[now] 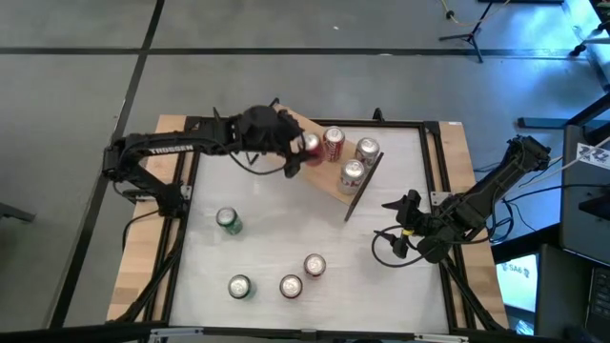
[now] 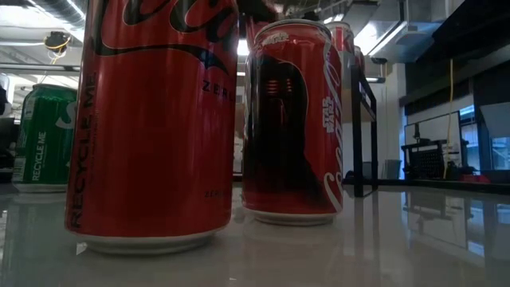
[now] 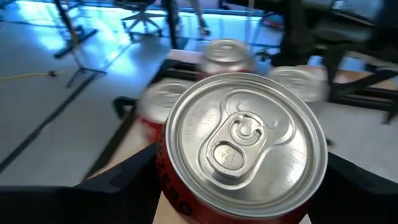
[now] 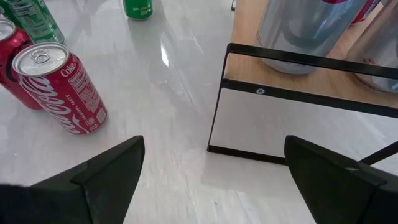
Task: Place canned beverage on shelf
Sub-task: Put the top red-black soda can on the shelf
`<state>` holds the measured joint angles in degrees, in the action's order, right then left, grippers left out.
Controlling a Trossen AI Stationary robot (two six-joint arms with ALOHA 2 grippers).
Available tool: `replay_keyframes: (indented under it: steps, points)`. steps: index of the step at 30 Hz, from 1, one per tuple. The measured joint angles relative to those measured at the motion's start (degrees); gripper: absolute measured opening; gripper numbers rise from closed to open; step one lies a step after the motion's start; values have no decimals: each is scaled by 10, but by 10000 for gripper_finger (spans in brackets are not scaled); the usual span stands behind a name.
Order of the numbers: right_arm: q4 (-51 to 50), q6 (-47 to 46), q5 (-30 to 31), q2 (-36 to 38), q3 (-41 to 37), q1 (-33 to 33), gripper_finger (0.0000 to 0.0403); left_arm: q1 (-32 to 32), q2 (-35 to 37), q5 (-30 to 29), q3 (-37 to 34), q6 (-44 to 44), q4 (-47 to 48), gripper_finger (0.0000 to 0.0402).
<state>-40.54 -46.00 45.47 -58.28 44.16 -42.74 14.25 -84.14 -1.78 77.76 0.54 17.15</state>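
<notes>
Cans crowd the shelf [image 1: 329, 176], the light-wood board lying slantwise toward twelve o'clock on the white table [image 1: 286, 229] as we see it from above. Three already stand on it, one red can [image 1: 334, 143] and two silver cans [image 1: 367, 151] further along. At its eleven o'clock end the left gripper [image 1: 291, 152] holds a fourth can [image 3: 242, 146], red with a silver lid, its fingers [image 3: 118, 180] spread wide on either flank of the can; whether the base has reached the wood we cannot tell.

We judge the risk to lie in the neighbours. The wrist view shows the held can close beside the three standing ones, so a sideways drift on release could knock the red can into the silver pair. The can also sits near the board's end, where a base landing partly off the edge would tip once the fingers let go. Fingers opening unevenly could drag it over.

Four more cans wait on the table toward six and seven o'clock, among them a green can [image 1: 227, 221] and a red floor can [image 4: 59, 87]. The right gripper [image 1: 405, 217] rests at three o'clock, fingers wide apart and empty, facing the shelf's black leg frame [image 4: 280, 59], clear of the work.
</notes>
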Motion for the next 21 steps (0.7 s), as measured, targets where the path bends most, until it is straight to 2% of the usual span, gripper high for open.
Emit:
replay_keyframes:
  steps: [11,21]
  points:
    - [0,0,0,0,0,0,381,117,-4,62,0,-9,2,287]
    - [-2,1,6,0,0,0,381,157,-58,115,1,-11,-26,287]
